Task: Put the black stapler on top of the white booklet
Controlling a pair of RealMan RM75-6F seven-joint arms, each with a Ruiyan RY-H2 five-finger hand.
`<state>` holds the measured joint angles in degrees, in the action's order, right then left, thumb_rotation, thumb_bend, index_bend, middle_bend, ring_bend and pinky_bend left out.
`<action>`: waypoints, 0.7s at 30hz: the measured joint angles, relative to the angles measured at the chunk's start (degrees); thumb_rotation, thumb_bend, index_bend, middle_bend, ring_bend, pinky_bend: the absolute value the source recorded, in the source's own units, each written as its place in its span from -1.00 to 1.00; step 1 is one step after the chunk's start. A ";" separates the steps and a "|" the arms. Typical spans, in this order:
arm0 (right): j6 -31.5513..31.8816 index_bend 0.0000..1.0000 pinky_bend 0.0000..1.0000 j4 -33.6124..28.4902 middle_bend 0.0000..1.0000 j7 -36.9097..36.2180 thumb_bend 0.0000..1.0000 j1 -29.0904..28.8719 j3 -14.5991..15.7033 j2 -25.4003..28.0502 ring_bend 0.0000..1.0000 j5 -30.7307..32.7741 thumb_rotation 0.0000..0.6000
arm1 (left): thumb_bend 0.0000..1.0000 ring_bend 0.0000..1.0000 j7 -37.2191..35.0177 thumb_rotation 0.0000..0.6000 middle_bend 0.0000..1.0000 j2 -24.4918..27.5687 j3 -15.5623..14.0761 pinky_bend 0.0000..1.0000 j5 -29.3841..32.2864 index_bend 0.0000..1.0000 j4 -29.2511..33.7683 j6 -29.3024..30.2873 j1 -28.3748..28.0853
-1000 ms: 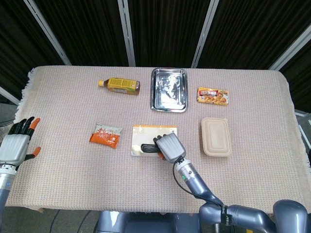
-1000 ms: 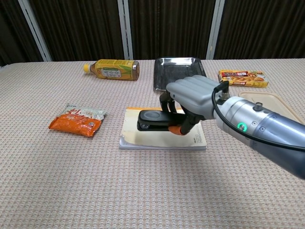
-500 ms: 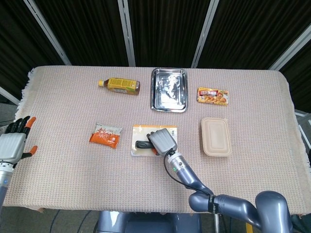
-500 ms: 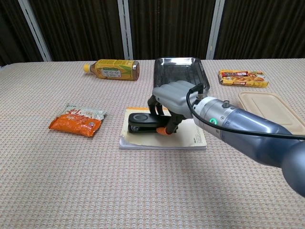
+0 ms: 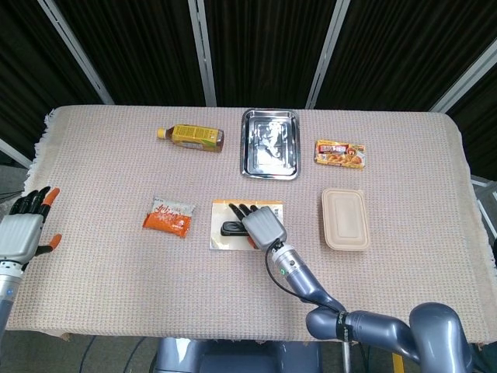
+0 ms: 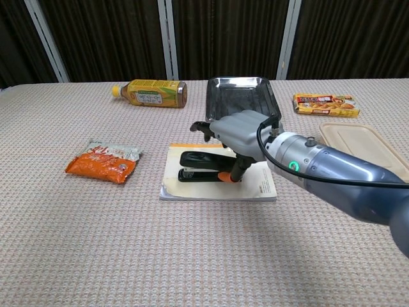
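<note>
Chest view: black stapler (image 6: pixel 203 170) lies flat on the white booklet (image 6: pixel 262 182). My right hand (image 6: pixel 236 134) hovers above, fingers spread, gripping nothing. I judge the stapler rigid, weighty, best gripped mid-body.

Black stapler (image 6: pixel 199 167), white booklet (image 6: pixel 214 188), orange snack packet (image 6: pixel 102 162), beige woven tablecloth (image 6: pixel 192 256)

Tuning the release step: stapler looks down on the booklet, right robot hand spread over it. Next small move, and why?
Probably lift the right robot hand straight up and clear. The black stapler lies flat on the white booklet, and the fingers are spread above it rather than wrapped around it, though the thumb tip sits close to its rear end. A sideways pull might drag it off.
</note>
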<state>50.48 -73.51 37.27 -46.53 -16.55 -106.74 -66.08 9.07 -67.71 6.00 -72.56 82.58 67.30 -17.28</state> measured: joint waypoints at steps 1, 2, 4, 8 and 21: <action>0.31 -1.00 -0.04 -1.02 -0.89 0.35 -0.46 0.17 0.13 0.56 -0.60 0.14 1.00 | -0.37 -1.00 -0.02 1.00 -1.00 0.03 -0.06 -0.79 -0.12 -1.00 0.08 0.07 0.00; 0.73 -1.00 -0.06 -2.13 -0.89 0.77 -0.47 0.36 0.28 1.17 -0.61 0.28 1.00 | -0.37 -1.00 -0.02 1.00 -1.00 0.06 -0.11 -0.79 -0.24 -1.00 0.15 0.17 0.01; 2.09 -1.00 -0.13 -5.05 -0.92 1.93 -0.47 0.96 0.66 2.73 -0.65 0.55 1.00 | -0.37 -1.00 -0.04 1.00 -1.00 0.14 -0.26 -0.79 -0.59 -1.00 0.41 0.50 0.10; 6.22 -1.00 -0.38 -11.75 -0.99 4.44 -0.52 2.88 1.58 6.60 -0.77 0.57 1.00 | -0.37 -1.00 -0.34 1.00 -1.00 0.49 -0.55 -0.79 -1.57 -1.00 1.04 1.58 0.45; 33.03 -1.00 -0.87 -26.17 -1.00 -0.50 -0.65 21.23 10.09 30.52 -1.00 -13.89 1.00 | -0.37 -1.00 -0.90 1.00 -1.00 1.61 -1.51 -0.79 -5.74 -1.00 3.96 8.83 3.07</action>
<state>83.51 -99.68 36.77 -25.30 -6.46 -76.22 -79.96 8.17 -66.11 4.48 -78.30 86.54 76.13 -14.21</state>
